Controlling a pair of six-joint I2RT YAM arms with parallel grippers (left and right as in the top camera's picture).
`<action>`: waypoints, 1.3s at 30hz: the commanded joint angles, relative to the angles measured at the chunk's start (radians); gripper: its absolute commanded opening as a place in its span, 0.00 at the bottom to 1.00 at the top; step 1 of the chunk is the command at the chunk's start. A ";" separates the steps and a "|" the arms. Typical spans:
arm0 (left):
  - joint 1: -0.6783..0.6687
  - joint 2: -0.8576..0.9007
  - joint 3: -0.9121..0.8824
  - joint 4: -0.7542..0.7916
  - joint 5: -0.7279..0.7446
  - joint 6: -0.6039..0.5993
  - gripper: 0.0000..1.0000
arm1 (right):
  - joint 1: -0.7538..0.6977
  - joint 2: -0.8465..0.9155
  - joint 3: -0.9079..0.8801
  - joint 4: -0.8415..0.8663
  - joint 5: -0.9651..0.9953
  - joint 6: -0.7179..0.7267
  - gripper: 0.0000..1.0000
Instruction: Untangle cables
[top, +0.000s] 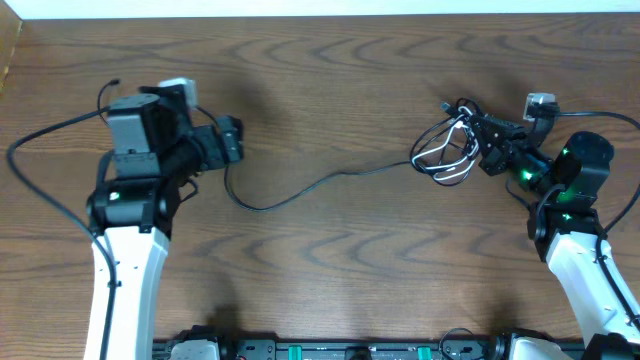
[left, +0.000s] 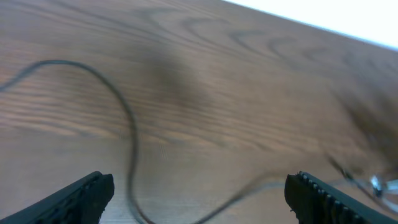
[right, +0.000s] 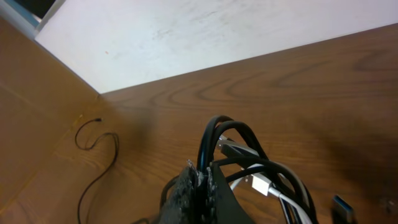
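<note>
1. Your right gripper (top: 490, 142) is clamped on the cable tangle (top: 445, 155).
2. A black strand (top: 300, 192) runs from the tangle to your left gripper (left: 199, 186), whose jaws are wide and empty.
3. Judged step: reaching for that strand. Next, regrip it nearer the tangle.

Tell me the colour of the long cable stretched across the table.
The long cable is black; the overhead view shows it best.

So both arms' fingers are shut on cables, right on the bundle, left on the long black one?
Only the right fingers are shut on the bundle. The left wrist view shows the left fingers wide open, the long black cable ungripped.
</note>
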 joint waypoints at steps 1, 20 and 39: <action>-0.062 0.018 0.002 0.000 0.132 0.151 0.93 | 0.029 -0.015 0.003 0.005 -0.002 -0.018 0.01; -0.394 0.170 0.002 0.042 0.131 0.334 0.97 | 0.369 -0.015 0.003 0.091 0.017 0.020 0.01; -0.559 0.301 0.002 0.101 0.134 0.341 0.85 | 0.405 -0.015 0.003 0.147 0.010 0.106 0.01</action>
